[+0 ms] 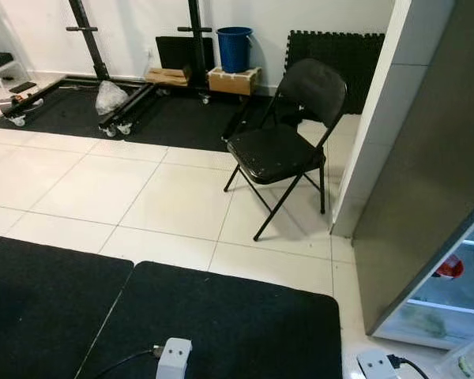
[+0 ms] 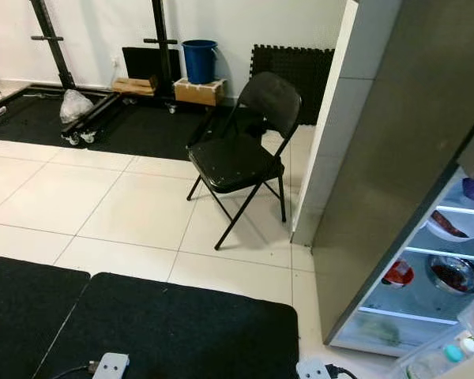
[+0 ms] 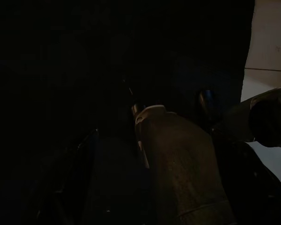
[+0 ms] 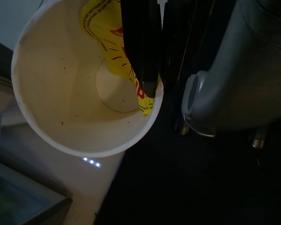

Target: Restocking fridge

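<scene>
The fridge stood at the robot's right with its grey door swung open, the lit shelves holding bowls and a plate. A white paper cup, its inside pale with a yellow printed patch, was pinched at the rim by the right gripper.

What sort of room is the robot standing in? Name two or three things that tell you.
Probably a home room used partly as a gym: a black metal rack on floor mats by the far wall, a folding chair on tiles, and an open fridge holding dishes of food.
</scene>
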You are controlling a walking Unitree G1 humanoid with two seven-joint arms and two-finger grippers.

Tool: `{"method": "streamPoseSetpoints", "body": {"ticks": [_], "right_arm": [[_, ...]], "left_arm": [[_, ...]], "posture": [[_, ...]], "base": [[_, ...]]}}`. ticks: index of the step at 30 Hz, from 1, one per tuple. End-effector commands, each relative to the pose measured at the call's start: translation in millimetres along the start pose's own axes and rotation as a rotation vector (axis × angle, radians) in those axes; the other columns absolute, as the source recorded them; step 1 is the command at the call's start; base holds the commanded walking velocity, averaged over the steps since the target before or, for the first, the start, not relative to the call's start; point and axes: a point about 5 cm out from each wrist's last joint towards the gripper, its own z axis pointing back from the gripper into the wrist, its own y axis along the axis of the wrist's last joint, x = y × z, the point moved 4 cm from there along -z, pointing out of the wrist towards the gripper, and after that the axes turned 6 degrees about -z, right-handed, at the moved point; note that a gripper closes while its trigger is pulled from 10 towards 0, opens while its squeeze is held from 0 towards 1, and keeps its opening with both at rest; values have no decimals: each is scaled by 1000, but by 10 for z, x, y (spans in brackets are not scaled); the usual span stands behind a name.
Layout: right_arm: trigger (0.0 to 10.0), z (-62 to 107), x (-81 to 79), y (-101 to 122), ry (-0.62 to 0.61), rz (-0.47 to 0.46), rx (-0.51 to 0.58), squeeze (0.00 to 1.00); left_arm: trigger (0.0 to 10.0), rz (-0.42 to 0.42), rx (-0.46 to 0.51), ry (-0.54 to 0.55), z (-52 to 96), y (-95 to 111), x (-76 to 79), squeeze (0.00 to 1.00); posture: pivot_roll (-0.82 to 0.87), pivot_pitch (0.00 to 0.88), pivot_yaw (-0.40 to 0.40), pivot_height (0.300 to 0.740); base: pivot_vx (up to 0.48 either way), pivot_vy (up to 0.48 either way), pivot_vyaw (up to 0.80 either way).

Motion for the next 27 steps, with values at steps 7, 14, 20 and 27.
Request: {"method": "streamPoseSetpoints", "body": {"ticks": [7,14,20,27], "right_arm": [[10000,-32,4,393,39,-1,135,0],[10000,-33,-201,910,185,49,285,0],[10000,-12,-309,1224,242,89,361,0],[10000,30,-325,1492,250,77,446,0]], "left_arm": [[10000,22,-24,24,16,-97,-3,0],[10000,28,-21,12,11,-97,24,0],[10000,30,-23,5,8,-111,51,0],[10000,23,-27,-2,7,-131,79,0]], "posture": [[-10,0,2,740],[-14,0,1,740],[-14,0,-1,740],[-10,0,-5,740]], "base": [[0,-66,0],[0,0,0],[0,0,-548],[0,0,-800]]}}
